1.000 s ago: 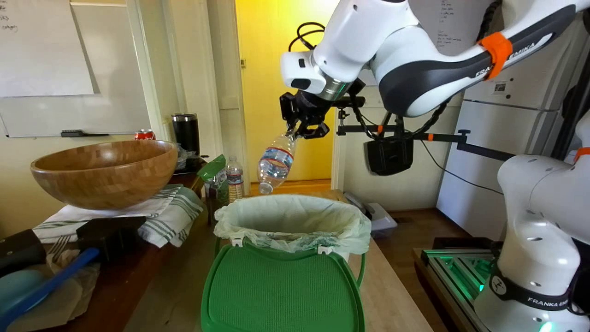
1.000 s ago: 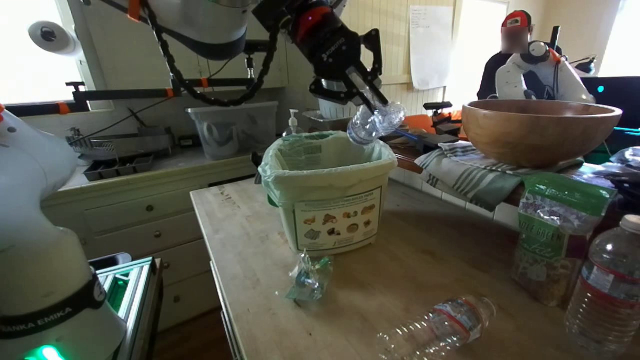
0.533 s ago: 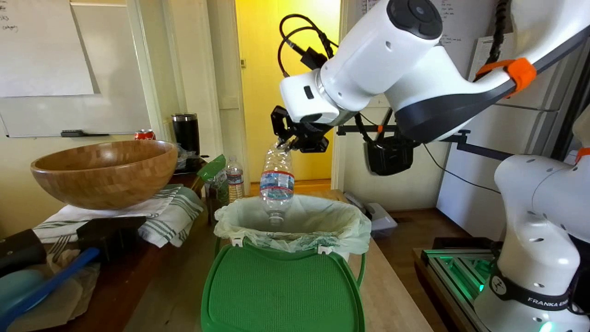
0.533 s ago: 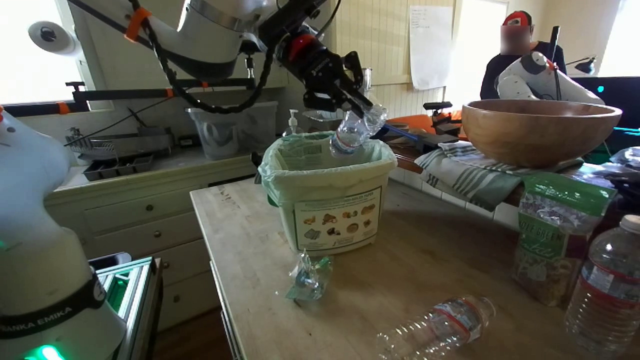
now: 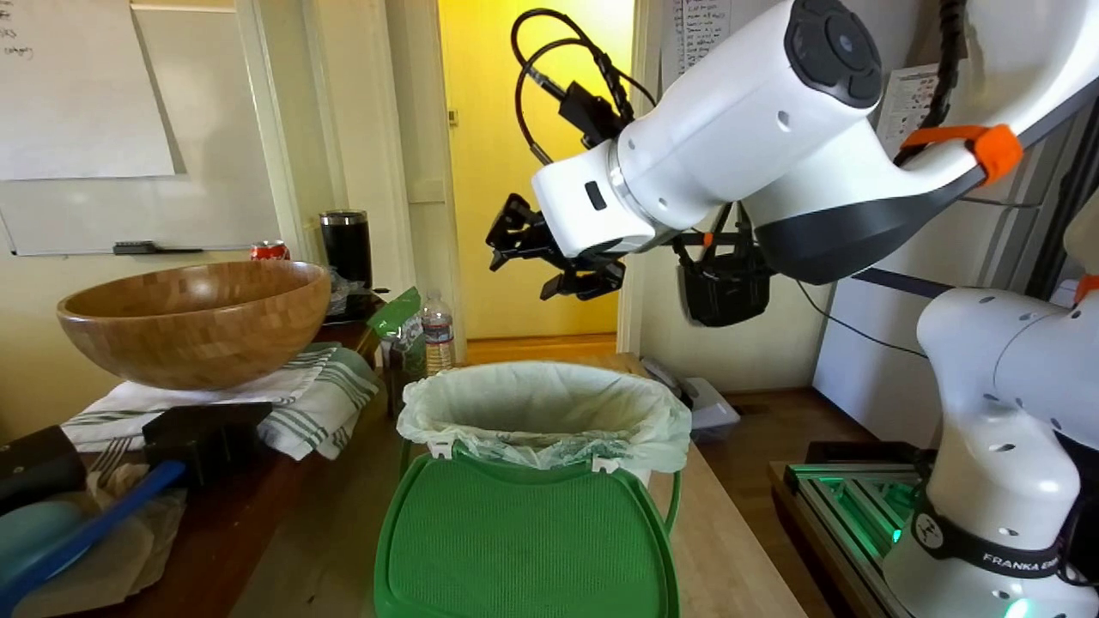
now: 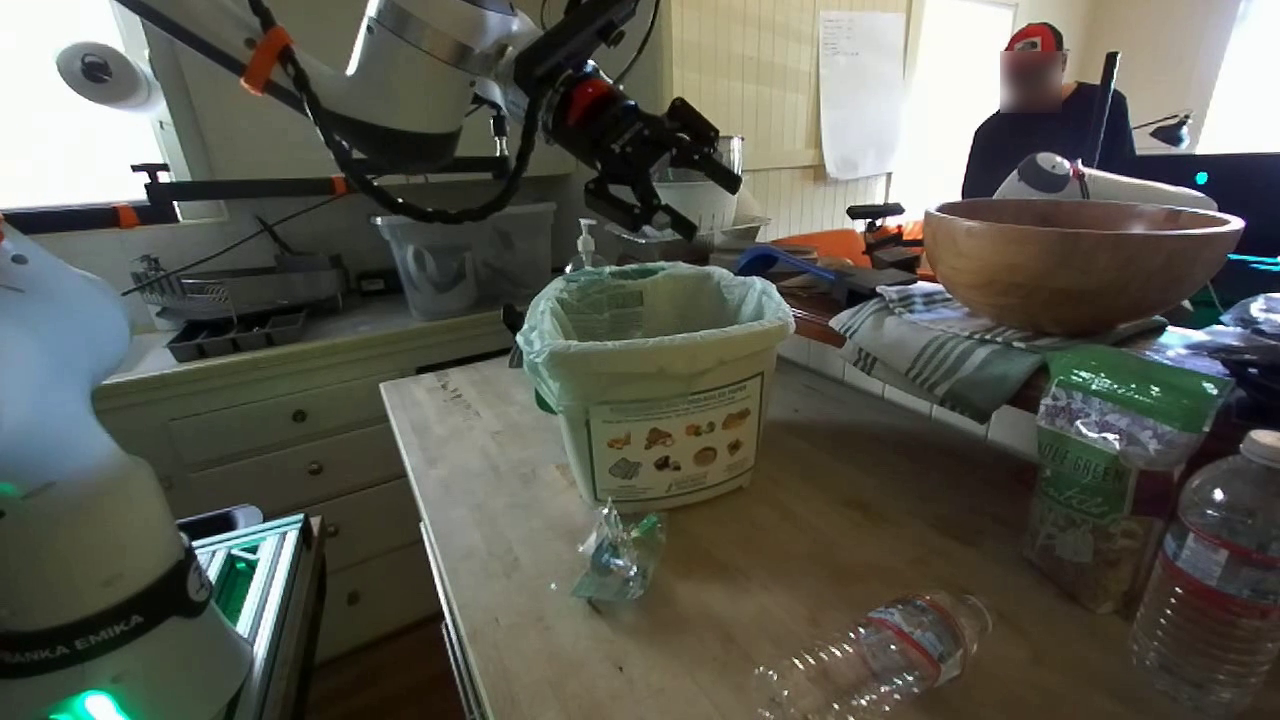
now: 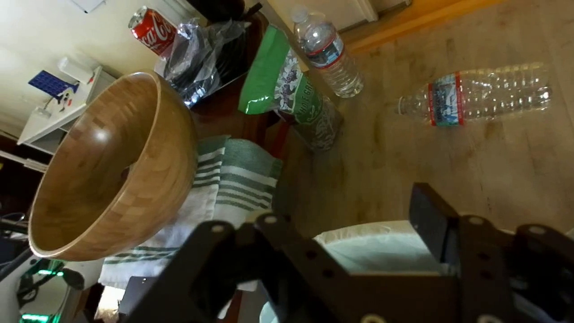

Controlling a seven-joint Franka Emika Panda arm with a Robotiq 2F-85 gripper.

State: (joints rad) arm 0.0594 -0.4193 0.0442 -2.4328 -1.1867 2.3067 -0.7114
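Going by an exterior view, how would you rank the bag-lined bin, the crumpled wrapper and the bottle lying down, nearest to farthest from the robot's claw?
From the gripper, in an exterior view:
1. Bag-lined bin: below it.
2. Crumpled wrapper: beside the bin's base, toward the camera.
3. Bottle lying down: nearer the camera, farther right.

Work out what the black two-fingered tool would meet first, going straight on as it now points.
Probably the tall, green-topped plastic bag; the tool points roughly towards it in both exterior views. Depth is unclear: the flat brown wooden tabletop could come first.
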